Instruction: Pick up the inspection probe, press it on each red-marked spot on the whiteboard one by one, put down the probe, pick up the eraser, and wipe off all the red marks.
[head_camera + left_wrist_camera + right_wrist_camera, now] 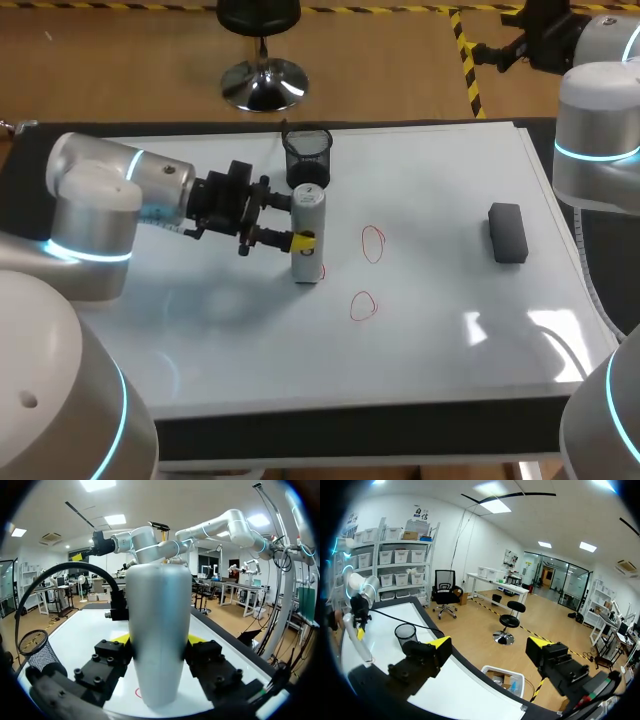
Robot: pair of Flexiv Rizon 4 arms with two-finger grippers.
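Red marks (373, 243) number three; left gripper (303, 241) clamps one probe (308, 212); one eraser (508, 232).

Mesh cup (308, 155) close behind probe (310, 215); open passage over whiteboard (430, 330) between probe and eraser (508, 232).

Silver-grey probe (308, 225), white whiteboard (430, 180), red-outline marks (372, 244), dk grey eraser (508, 232), blk mesh cup (308, 155), yellow-tipped blk left gripper (303, 241)
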